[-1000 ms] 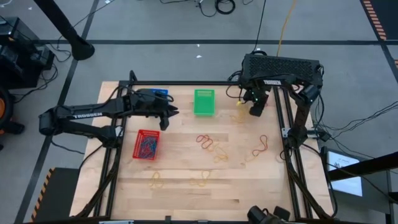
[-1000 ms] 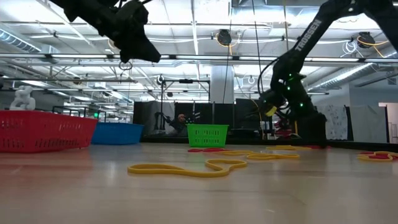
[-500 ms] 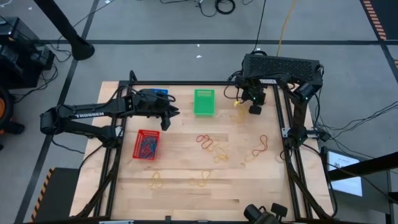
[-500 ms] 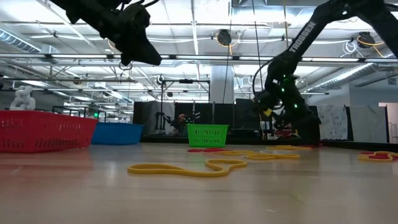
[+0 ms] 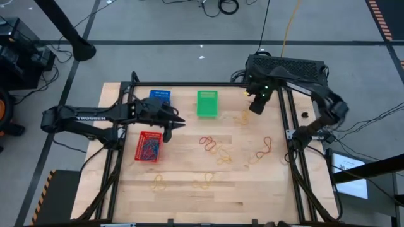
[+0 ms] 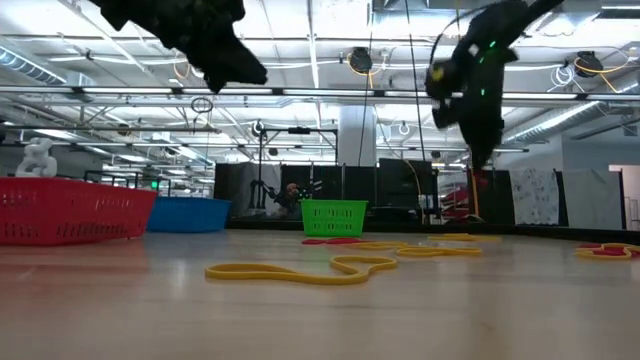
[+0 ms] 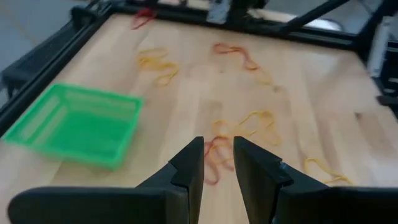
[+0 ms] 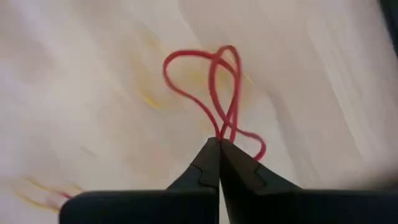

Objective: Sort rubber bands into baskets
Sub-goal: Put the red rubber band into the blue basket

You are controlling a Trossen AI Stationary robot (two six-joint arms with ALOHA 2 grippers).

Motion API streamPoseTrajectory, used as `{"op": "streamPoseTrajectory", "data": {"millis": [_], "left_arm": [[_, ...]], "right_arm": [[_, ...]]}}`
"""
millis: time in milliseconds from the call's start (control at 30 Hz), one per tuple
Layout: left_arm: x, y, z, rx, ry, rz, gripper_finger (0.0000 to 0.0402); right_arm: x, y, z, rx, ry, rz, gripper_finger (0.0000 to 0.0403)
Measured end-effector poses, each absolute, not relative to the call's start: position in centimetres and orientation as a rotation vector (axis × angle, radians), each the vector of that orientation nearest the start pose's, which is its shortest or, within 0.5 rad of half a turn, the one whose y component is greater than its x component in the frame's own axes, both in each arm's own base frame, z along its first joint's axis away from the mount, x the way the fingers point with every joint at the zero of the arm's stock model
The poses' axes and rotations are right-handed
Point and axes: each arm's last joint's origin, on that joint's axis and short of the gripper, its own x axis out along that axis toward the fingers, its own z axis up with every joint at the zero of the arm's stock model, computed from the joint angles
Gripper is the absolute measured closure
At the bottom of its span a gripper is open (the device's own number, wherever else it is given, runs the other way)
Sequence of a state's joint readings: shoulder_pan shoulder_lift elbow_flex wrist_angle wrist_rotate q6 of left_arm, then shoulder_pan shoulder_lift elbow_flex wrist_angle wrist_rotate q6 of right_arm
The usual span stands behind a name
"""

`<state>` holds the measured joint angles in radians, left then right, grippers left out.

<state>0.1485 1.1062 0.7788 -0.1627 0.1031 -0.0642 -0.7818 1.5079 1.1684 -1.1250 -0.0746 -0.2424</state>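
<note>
My right gripper [image 8: 219, 144] is shut on a red rubber band [image 8: 211, 81], above the table's far right part [image 5: 254, 108]. My left gripper [image 7: 217, 158] hovers high over the table [image 5: 175, 123] between the blue basket [image 5: 160, 96] and the red basket [image 5: 149, 146]. A narrow gap shows between its fingers, with nothing in it. The green basket [image 5: 207, 103] stands at the far middle. Loose rubber bands lie flat on the wood: red ones [image 5: 207, 142], yellow ones [image 5: 221, 153] and an orange-red one [image 5: 265, 146]. My right gripper pinches the red band's crossed strands [image 8: 221, 129] between its two fingertips. The fingers point down from above [image 6: 480, 160]. The band's loops hang slack beyond the fingertips, and the table lies well below them in the low view.
A black box with a grille [image 5: 285, 66] sits just beyond the far right edge, behind my right arm. Black frame rails [image 5: 290, 135] run along the table's sides. More yellow bands lie near the front [image 5: 158, 183] [image 5: 203, 183] and at the far right [image 5: 243, 116].
My right gripper has shut on the red band at the far right and has risen well above the table with it. My left gripper has drifted a little toward the near edge, uncovering the blue basket.
</note>
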Motion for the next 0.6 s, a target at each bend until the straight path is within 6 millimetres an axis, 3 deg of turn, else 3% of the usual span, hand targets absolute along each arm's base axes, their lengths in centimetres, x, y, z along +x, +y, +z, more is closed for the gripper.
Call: {"op": "streamPoseTrajectory", "data": {"millis": [200, 333, 600], "left_arm": [[26.5, 0.4, 26.6, -0.032, 0.378, -0.071, 0.0308], [29.1, -1.1, 25.1, 0.002, 0.313, -0.126, 0.0308], [31.9, -1.1, 22.3, -0.053, 0.271, -0.025, 0.0304]], "right_arm": [[19.8, -13.7, 26.7, 0.414, 0.943, -0.197, 0.0403], [20.5, -10.4, 25.9, 0.402, 0.812, -0.117, 0.0403], [22.5, -4.8, 23.4, 0.389, 0.661, 0.039, 0.0402]]}}
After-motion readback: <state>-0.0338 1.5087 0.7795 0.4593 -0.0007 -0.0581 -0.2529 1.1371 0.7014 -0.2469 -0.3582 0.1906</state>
